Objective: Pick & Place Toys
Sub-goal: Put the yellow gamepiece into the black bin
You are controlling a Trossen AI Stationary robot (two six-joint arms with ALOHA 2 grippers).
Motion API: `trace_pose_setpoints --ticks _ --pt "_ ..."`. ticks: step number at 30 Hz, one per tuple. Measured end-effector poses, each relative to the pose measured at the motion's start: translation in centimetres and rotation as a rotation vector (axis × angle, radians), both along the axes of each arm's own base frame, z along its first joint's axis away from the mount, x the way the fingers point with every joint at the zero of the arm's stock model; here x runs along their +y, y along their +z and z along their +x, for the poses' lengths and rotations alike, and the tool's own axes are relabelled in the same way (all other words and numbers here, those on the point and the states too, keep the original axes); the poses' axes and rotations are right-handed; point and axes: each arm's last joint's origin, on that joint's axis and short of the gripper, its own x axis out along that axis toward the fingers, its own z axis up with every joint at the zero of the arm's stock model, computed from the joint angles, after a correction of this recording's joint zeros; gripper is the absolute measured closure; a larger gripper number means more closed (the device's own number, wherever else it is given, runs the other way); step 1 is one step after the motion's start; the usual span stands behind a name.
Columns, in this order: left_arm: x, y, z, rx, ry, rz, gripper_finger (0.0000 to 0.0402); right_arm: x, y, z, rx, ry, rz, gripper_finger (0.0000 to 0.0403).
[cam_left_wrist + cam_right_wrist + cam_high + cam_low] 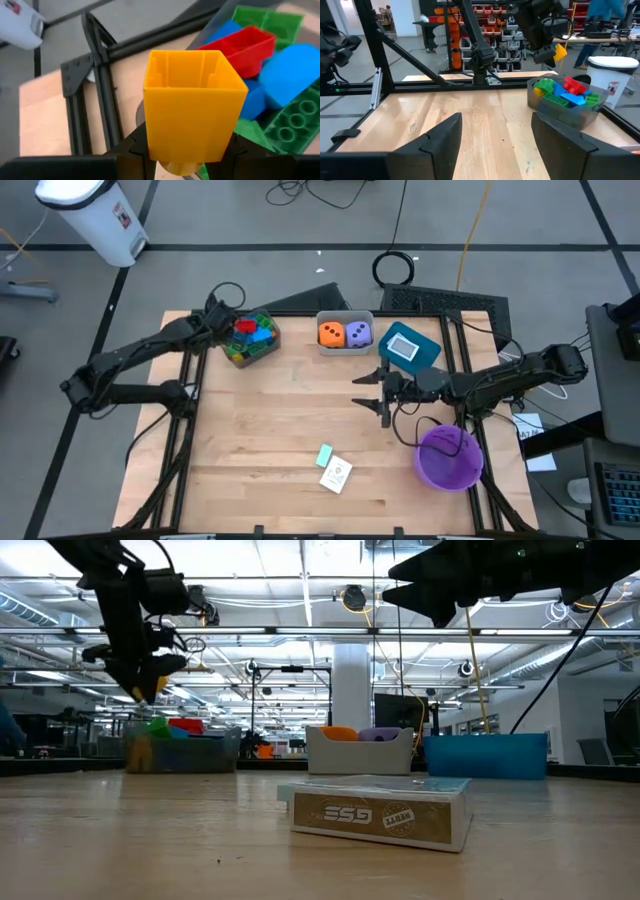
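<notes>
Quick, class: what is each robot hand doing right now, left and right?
Left hand: closed on a yellow block, above the bin of blocks.
Right hand: open, holding nothing, over the table.

A hollow yellow block [192, 107], open side up, is clamped between the fingers of the left end effector [186, 150] above a clear bin heaped with red, blue and green blocks [252, 335]. An orange die [331, 333] and a purple die [359, 333], both dotted, sit side by side in the grey bin. A small teal piece and a small white box lie flat near the front of the worktop.
</notes>
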Motion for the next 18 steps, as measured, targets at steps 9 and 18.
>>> trace_pose_setpoints --ticks 9,18 --pt "1.5 -2.6 0.4 0.036 0.016 -0.102 0.0276 0.0 0.0 0.0 0.004 0.001 -0.002 0.0174" --pt "3.0 -4.9 1.2 0.051 0.025 -0.166 0.0274 0.0 -0.1 0.0 0.012 0.003 0.000 0.0176"
